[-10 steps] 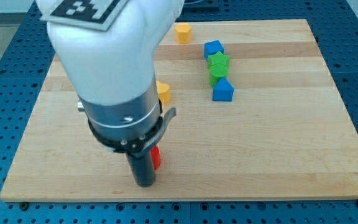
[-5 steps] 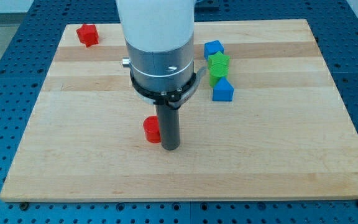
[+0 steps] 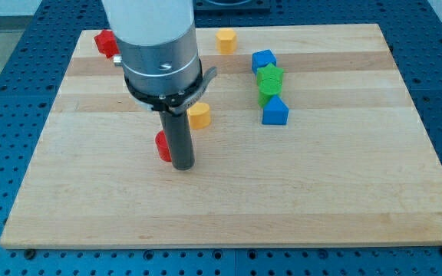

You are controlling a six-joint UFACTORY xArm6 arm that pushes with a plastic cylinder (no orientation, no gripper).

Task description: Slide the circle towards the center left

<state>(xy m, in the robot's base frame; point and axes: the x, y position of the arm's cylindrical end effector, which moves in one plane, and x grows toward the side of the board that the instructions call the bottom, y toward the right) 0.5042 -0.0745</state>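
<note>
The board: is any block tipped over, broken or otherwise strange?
Nothing stands out. My tip touches the right side of the red circle, partly hidden behind the rod; the other blocks sit flat on the board.

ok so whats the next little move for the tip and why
Probably keep sliding my tip towards the view's left. It sits against the right side of the red circle, which lies left of the board's middle, with open wood between it and the left edge.
</note>
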